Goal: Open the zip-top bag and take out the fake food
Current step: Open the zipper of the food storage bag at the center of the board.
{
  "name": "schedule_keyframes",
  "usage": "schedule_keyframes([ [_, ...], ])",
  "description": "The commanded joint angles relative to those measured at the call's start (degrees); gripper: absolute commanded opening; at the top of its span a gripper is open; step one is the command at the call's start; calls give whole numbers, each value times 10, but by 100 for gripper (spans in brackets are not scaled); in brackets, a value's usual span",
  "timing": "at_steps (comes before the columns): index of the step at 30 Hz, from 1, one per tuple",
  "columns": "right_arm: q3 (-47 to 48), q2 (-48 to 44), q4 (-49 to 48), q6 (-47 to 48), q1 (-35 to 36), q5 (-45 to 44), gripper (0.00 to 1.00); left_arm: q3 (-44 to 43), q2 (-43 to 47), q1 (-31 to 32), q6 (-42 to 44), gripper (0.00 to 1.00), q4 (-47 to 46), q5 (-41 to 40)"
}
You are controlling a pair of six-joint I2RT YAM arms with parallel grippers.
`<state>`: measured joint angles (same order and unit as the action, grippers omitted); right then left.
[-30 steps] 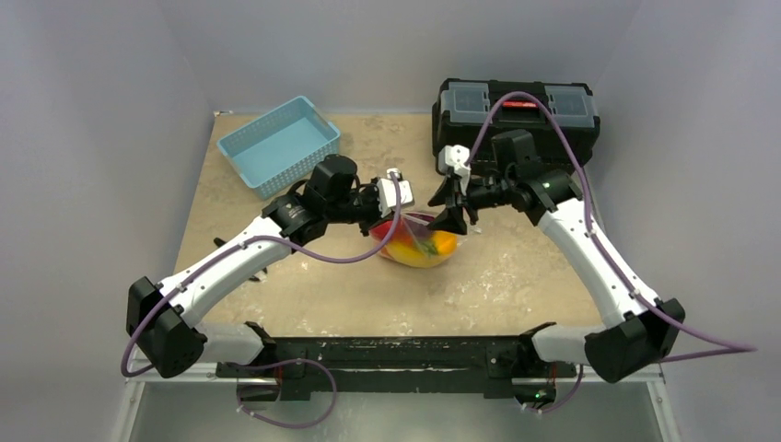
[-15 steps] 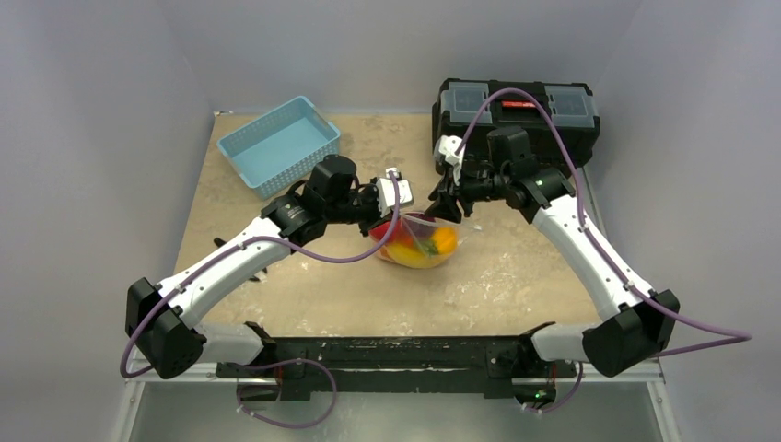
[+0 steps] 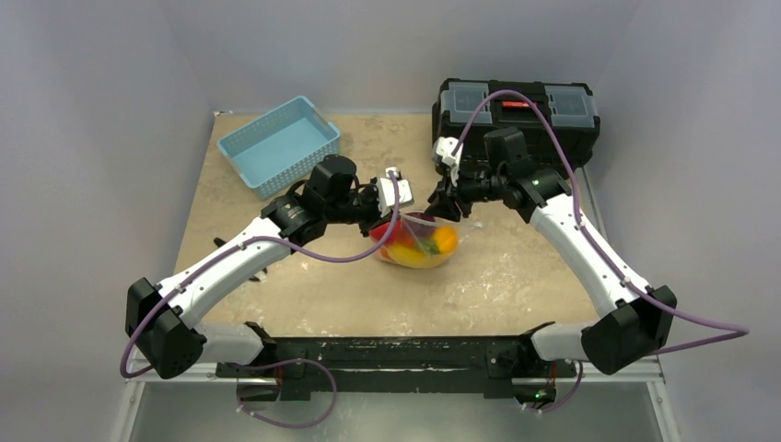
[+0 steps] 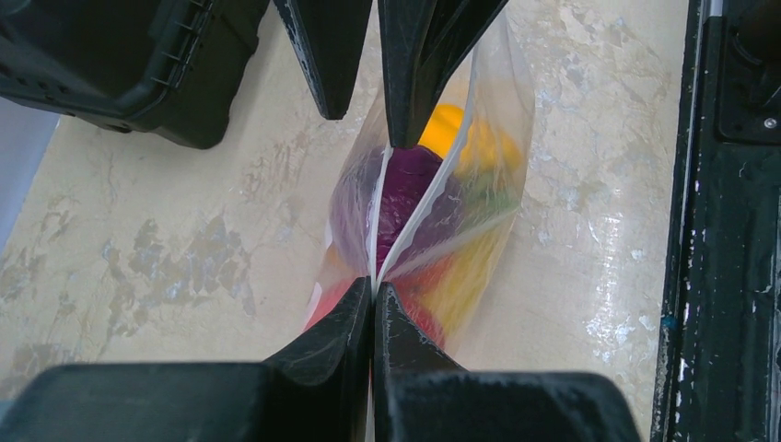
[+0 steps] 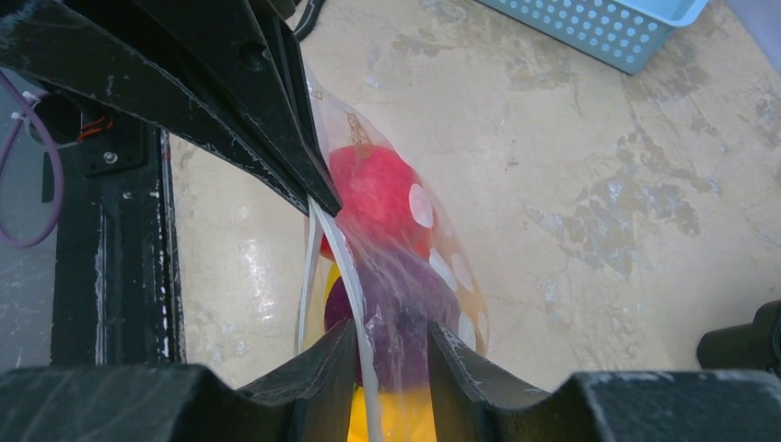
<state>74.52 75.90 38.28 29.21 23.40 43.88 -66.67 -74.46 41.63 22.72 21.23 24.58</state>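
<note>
Zip-top bag [image 4: 488, 175] mouth pinched in shut left end effector [image 4: 373, 287], right end effector [image 5: 391, 333] slightly open astride it

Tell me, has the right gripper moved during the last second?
Yes. The right gripper has shifted slightly away from the arm bases, toward the black toolbox at the table's far edge.

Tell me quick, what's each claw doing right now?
Left gripper: closed, pinching the zip-top bag at its mouth edge.
Right gripper: partly open, fingers at the bag's mouth.
</note>
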Motion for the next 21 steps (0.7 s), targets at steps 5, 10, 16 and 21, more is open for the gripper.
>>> schedule_keyframes([
  [5,-5,16,-6,14,16,-25,29,-5,13,-3,-24,0,-38,28],
  [10,0,22,0,18,21,-28,0,-6,11,-3,-39,0,-46,38],
  [16,-7,-9,-25,-3,2,-29,0,-10,15,-6,-100,35,-73,53],
  [21,-45,-48,-77,-47,-56,-29,0,-8,22,-11,-206,81,-124,73],
])
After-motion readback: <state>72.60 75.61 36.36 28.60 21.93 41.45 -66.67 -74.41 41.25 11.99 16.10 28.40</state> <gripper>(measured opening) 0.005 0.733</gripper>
